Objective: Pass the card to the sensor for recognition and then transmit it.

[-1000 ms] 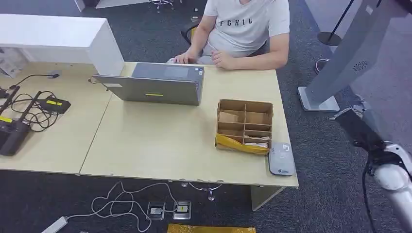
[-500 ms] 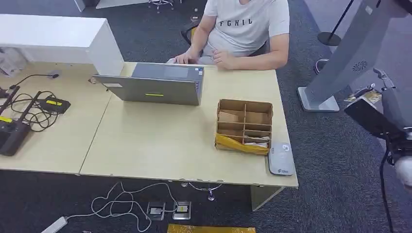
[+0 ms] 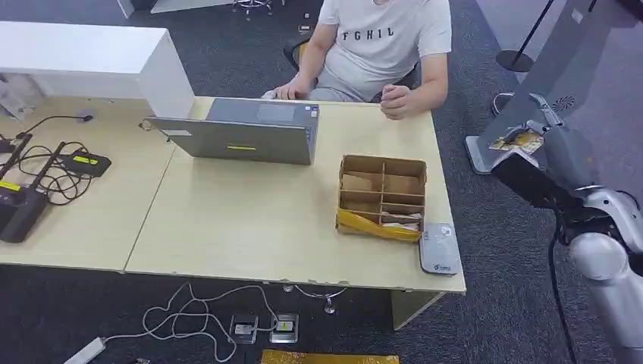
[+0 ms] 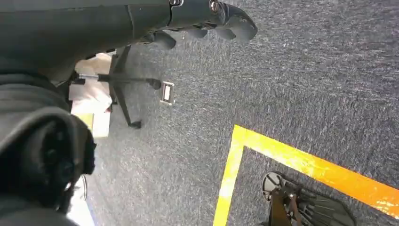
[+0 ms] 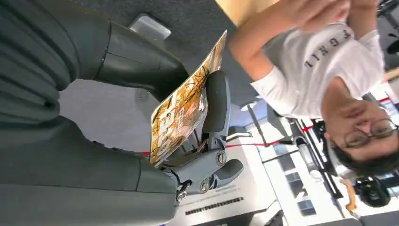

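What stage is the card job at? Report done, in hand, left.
Done: the right hand already holds the card, raised beside the table. In hand: carrying it, not yet at the person's hand. Left: pass the card to the person.

One card [image 5: 183, 107], one sensor [image 3: 439, 248], one laptop [image 3: 239, 132], one divided cardboard box [image 3: 381, 196], one person [image 3: 383, 42], perhaps two floor sockets [image 3: 262, 327].

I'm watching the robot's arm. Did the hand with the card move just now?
Yes. The right hand with the card rose and swung left, toward the table.
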Available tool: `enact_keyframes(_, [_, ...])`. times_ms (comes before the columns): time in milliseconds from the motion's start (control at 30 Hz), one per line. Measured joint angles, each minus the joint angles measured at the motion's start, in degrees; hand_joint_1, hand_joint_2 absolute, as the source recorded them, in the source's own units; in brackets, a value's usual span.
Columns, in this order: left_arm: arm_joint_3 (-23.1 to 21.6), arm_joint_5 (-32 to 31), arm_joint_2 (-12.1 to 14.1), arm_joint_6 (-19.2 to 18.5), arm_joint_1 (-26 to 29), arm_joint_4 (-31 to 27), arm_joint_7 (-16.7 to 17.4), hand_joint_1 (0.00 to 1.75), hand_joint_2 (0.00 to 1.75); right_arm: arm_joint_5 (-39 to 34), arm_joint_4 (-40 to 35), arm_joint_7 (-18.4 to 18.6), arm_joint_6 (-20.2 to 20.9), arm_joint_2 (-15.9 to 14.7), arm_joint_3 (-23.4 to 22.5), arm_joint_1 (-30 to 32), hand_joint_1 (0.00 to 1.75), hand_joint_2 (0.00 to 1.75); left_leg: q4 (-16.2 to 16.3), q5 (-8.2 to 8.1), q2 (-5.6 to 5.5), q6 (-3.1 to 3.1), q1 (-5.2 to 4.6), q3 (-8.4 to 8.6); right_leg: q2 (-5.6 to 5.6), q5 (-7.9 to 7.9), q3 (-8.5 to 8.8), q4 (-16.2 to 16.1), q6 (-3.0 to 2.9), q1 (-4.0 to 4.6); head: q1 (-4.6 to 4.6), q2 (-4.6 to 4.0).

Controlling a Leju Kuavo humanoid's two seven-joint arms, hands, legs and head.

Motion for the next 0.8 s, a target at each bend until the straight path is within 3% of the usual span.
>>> enact_keyframes(400, [-1.4, -0.3, 0.0, -0.6, -0.1, 0.0, -0.7, 0.00, 0.00, 2.8, 6.1, -1.8, -2.7, 6.7, 4.9, -5.9, 1.75, 1.75, 0.0, 0.00, -0.03, 0.00, 0.00, -0.02, -0.03, 0.00, -0.01, 0.0, 0.00, 0.00, 0.02, 0.00])
enact_keyframes(800, [-2.1, -0.3, 0.0, -0.6, -0.1, 0.0, -0.2, 0.00, 0.00, 4.1, 13.0, -3.1, -3.4, 10.5, 7.6, -8.1, 1.75, 1.75, 0.0, 0.00, -0.04, 0.00, 0.00, -0.03, -0.05, 0.00, -0.03, 0.0, 0.00, 0.01, 0.02, 0.00])
